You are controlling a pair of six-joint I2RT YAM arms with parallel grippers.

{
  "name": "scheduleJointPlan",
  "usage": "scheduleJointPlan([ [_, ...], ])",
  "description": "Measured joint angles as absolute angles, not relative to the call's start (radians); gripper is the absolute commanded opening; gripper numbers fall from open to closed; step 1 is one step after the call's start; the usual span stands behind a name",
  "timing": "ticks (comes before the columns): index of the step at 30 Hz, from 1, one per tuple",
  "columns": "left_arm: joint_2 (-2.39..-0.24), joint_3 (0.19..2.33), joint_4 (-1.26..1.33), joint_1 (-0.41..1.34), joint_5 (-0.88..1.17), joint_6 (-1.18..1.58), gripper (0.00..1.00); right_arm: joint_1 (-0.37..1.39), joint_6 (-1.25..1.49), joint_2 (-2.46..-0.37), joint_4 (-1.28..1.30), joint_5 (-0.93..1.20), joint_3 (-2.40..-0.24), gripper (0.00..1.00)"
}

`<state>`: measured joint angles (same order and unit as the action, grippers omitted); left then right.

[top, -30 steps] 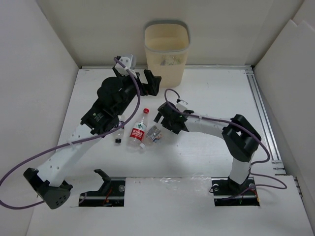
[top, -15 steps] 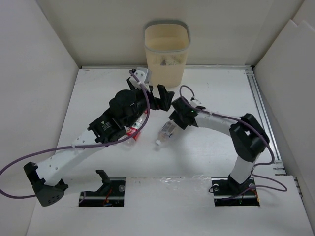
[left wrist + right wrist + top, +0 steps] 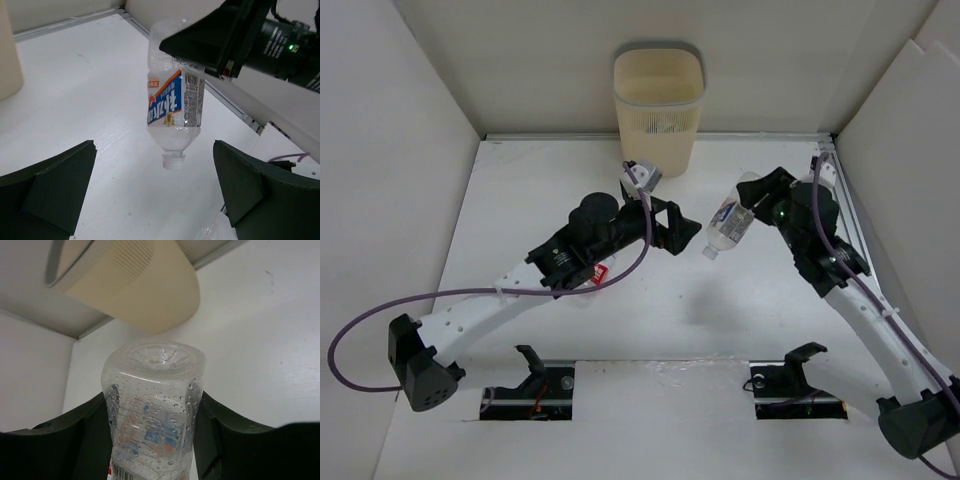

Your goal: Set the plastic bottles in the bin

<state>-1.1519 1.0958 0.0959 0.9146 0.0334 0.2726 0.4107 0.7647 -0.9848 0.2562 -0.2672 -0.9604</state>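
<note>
A clear plastic bottle (image 3: 728, 225) with a blue and orange label hangs cap-down above the table, and my right gripper (image 3: 752, 203) is shut on its body. In the right wrist view the bottle (image 3: 152, 415) sits between both fingers, with the cream bin (image 3: 135, 285) beyond it. The bin (image 3: 658, 100) stands at the back centre. My left gripper (image 3: 678, 228) is open and empty, just left of the held bottle (image 3: 174, 102). A red-labelled bottle (image 3: 598, 274) lies on the table, mostly hidden under the left arm.
White walls close in the table on the left, back and right. A metal rail (image 3: 850, 230) runs along the right side. Two black brackets (image 3: 535, 362) (image 3: 800, 355) sit at the near edge. A purple cable (image 3: 470, 295) trails along the left arm.
My right gripper shut on the blue-labelled bottle, lifted it off the table and carried it right and back. The left arm swung right, covering most of the red-labelled bottle.
</note>
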Motion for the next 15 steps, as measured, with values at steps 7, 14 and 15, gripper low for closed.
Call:
scheduleJointPlan([
  [7,-1.266,1.09,0.223,0.923,0.168,0.287,1.0,0.429,0.66,-0.942,0.211,-0.146,-0.974,0.0],
  [14,-1.394,1.116,0.257,0.957,0.204,0.295,1.0,0.473,0.64,-0.923,0.215,-0.103,-1.004,0.0],
  [15,-1.407,1.118,0.26,0.959,0.21,0.298,1.0,0.479,0.638,-0.915,0.213,-0.098,-1.008,0.0],
])
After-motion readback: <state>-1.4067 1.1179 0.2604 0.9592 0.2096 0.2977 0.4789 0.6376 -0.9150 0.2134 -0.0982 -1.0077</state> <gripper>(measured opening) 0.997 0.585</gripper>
